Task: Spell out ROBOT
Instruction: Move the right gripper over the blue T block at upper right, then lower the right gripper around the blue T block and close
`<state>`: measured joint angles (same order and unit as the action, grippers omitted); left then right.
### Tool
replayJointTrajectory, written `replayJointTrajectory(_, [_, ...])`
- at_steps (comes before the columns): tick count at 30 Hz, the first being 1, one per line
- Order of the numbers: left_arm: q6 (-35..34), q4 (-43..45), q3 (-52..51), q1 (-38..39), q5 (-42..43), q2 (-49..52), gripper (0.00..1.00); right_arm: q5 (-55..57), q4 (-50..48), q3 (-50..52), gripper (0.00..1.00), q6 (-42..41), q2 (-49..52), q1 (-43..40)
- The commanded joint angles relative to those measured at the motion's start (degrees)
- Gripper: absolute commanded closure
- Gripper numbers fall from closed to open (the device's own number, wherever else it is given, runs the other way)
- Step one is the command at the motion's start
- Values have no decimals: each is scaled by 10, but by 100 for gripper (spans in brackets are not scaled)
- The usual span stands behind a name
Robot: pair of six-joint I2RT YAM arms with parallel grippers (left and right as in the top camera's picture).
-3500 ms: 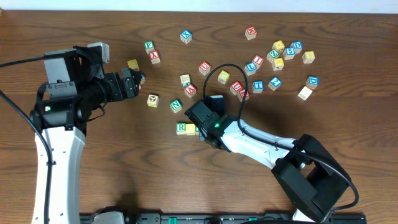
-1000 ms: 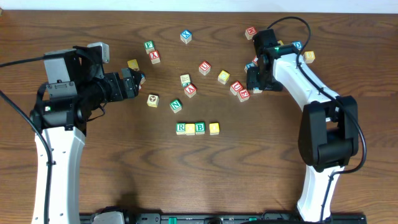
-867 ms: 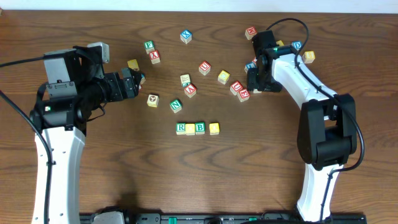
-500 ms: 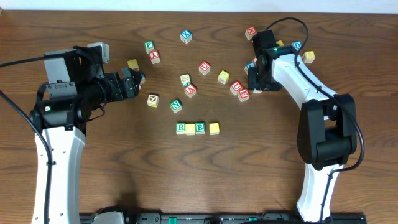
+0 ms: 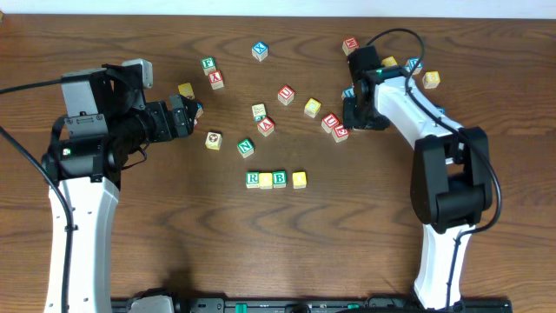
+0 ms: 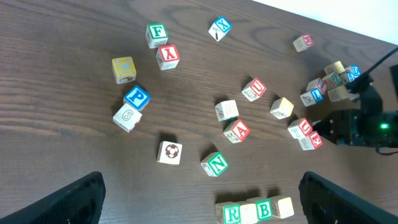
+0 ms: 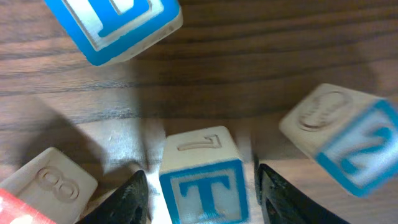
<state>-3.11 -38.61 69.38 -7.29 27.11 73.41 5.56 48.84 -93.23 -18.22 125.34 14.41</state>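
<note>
Down among scattered cubes with the right gripper, one dark finger on each side of the blue-lettered T cube — close to both side faces, not spread wide. Pressed on the wood or just short of it: cannot tell. On the table, that T cube, lettered face toward the wrist camera. Just left of it, a pale cube embossed with an 8. To the right, a blurred cube with a blue 2. Farther off, at the top edge, another blue-lettered cube, tilted and partly cut off. From overhead, the right arm stretched to the far right part of the table, wrist in the thick cluster there, two red-lettered cubes just beside it.

At the left gripper: fingers spread wide, holding nothing, hovering over bare wood. Ahead of it, a green N cube, a cube with a football picture, and a blue P cube against a cube marked 6.

Near the table's middle, well apart from both grippers, a row: green R cube, yellow cube touching it, green B cube touching that, then second yellow cube just beside the B with a slight gap. T cube well apart from that row — up in the right-hand cluster.
</note>
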Motion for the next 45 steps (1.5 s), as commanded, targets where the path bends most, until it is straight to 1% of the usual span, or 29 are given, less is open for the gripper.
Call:
replayJointTrajectory(1, [5,0,14,-2,7,0,2,-1,-2,-7,55,-2,14,5])
replayJointTrajectory(4, [5,0,14,-2,7,0,2,1,-7,-7,56,-2,14,6])
replayJointTrajectory(11, [5,0,14,-2,7,0,2,5,-9,-7,61,-2,14,6])
replayJointTrajectory(14, [5,0,14,-2,7,0,2,7,-9,-7,62,-2,14,6])
replayJointTrajectory(22, [5,0,14,-2,7,0,2,18,-11,-7,71,-2,14,6])
replayJointTrajectory(30, [5,0,14,-2,7,0,2,18,-10,-15,73,-2,13,6])
replayJointTrajectory(42, [5,0,14,-2,7,0,2,34,57,-84,80,-1,-14,6])
replayJointTrajectory(45, [5,0,14,-2,7,0,2,33,76,-90,85,-2,-39,6])
